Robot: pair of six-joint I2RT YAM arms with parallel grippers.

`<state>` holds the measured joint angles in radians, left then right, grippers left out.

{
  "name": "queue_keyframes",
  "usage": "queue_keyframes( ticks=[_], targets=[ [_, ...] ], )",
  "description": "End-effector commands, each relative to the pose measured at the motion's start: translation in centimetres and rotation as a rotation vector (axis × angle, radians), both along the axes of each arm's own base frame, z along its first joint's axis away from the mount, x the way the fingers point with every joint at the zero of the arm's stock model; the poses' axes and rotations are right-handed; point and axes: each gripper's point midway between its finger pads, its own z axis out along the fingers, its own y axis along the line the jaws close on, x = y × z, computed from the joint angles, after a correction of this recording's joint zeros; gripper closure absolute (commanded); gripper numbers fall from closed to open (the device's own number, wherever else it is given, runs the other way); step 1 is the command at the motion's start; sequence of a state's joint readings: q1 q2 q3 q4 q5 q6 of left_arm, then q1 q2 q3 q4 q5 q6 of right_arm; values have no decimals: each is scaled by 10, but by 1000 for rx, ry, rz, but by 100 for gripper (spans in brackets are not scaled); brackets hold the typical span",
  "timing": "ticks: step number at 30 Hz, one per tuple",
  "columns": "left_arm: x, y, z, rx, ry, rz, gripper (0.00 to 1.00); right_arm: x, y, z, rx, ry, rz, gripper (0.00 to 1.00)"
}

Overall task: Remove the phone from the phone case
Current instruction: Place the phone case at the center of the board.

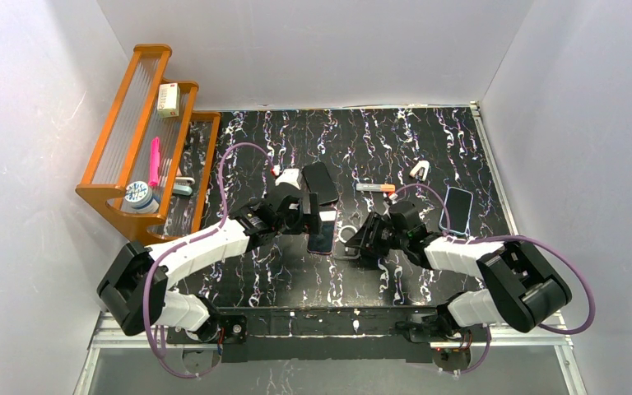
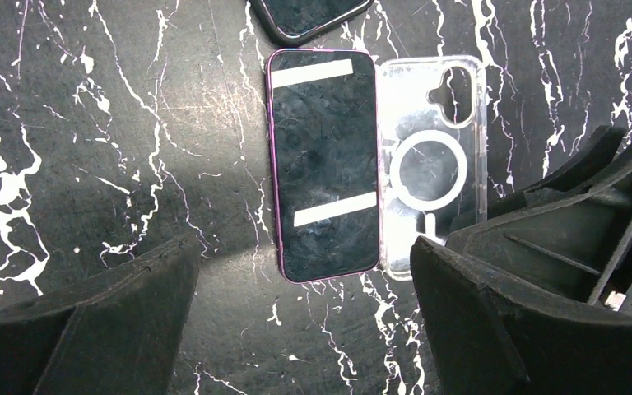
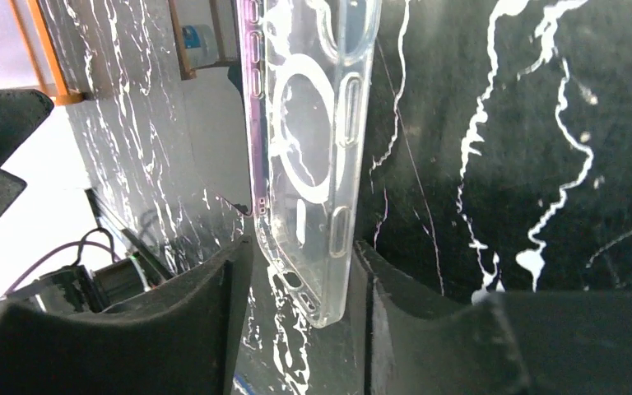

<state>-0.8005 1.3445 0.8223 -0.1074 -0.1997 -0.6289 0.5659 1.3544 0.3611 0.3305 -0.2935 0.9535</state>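
Note:
The phone (image 2: 325,160), dark screen up with a pink rim and two white tape strips, lies flat on the black marble table (image 2: 90,123). It also shows in the top view (image 1: 322,237). The clear case (image 2: 432,160) with a white ring lies empty right beside it, and shows in the top view (image 1: 348,238). My left gripper (image 2: 303,251) is open and empty, hovering over the phone's near end; in the top view it is left of the phone (image 1: 305,219). My right gripper (image 3: 304,247) is opening around the case's (image 3: 309,140) end; in the top view it is right of the case (image 1: 362,237).
A second dark phone (image 1: 319,181) lies just behind the first. A blue-rimmed phone (image 1: 458,210) lies at the right. A small bar (image 1: 376,188) and a white clip (image 1: 419,170) lie farther back. An orange rack (image 1: 144,136) stands at the left wall.

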Motion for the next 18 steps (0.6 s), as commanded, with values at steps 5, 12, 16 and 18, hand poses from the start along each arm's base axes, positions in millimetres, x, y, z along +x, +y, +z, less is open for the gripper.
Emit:
queue_keyframes(
  ticks=[5,12,16,18],
  targets=[
    [6,10,23,14,-49,36,3,14,-11,-3,-125,-60,-6,39],
    [6,11,25,19,-44,37,3,20,0,0,-105,-59,17,37],
    [6,11,27,25,-46,33,3,12,1,-5,-131,-36,34,33],
    [7,12,28,36,-45,34,3,7,1,-8,-167,-24,43,31]
  ],
)
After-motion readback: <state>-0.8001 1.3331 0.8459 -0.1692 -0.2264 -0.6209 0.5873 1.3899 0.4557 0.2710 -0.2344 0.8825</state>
